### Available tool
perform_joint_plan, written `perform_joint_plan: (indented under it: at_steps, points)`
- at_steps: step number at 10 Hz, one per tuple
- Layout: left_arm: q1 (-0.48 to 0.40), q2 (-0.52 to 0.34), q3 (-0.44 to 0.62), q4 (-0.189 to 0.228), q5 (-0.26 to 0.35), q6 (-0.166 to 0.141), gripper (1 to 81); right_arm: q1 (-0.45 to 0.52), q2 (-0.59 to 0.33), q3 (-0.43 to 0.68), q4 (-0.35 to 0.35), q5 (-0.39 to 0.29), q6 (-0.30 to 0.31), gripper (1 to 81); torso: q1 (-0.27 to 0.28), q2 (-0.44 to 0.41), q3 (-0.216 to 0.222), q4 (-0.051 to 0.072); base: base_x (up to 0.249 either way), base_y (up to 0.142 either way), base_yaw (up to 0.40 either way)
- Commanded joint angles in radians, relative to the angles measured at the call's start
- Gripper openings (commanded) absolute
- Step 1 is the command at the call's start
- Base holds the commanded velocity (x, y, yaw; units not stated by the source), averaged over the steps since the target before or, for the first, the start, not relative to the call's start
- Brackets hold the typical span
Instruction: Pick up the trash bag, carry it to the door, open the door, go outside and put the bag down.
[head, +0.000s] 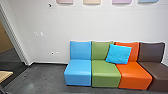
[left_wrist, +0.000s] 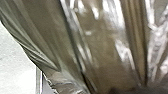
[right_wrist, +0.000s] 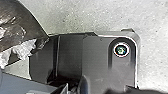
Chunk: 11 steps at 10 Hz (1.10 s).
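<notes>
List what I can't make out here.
Bag: cut off by the left wrist view's edges.
Bag's contents: hidden by its film, left wrist view.
Tan thing: cut off by the head view's left edge.
Wall marks: too small in the head view.

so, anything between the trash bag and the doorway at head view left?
Possibly the pale flat-topped piece, low in front of the doorway. The row of seats stands off to the right. The trash bag is close up in the left wrist view, so its exact path is a guess.
</notes>
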Motion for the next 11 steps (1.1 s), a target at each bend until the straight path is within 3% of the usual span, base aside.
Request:
perform_joint_plan:
  at_steps: [1, 2, 5, 6, 8, 11]
  points:
    - [-0.004, 0.001, 0.001, 0.005, 0.082, 0.037, 1.0, 0.048, -0.017, 0.000, 0.000, -0.058, -0.009, 81.1, -0.063, 0.098, 0.073, 0.000, 0.000, 0.000, 0.000]
    - [0.020, 0.015, -0.018, 0.006, 0.077, 0.045, 1.0, 0.042, -0.012, -0.014, 0.001, -0.052, -0.009, 81.1, -0.087, 0.134, 0.030, 0.000, 0.000, 0.000, 0.000]
    - [0.078, 0.074, -0.109, 0.008, 0.065, 0.076, 1.0, 0.007, 0.000, -0.029, -0.008, -0.029, -0.009, 81.1, -0.146, 0.222, 0.058, 0.000, 0.000, 0.000, 0.000]
    - [0.103, 0.087, -0.126, 0.009, 0.036, 0.106, 1.0, -0.007, 0.018, -0.061, -0.011, -0.026, -0.009, 81.1, -0.169, 0.257, 0.059, 0.000, 0.000, 0.000, 0.000]
    - [0.141, 0.094, -0.131, 0.009, -0.002, 0.128, 1.0, -0.042, 0.066, -0.136, -0.032, -0.011, -0.009, 81.1, -0.217, 0.330, 0.060, 0.000, 0.000, 0.000, 0.000]
    - [0.169, 0.097, -0.131, 0.019, -0.012, 0.148, 1.0, -0.082, 0.104, -0.182, -0.052, 0.035, -0.009, 81.1, -0.282, 0.431, 0.153, 0.000, 0.000, 0.000, 0.000]
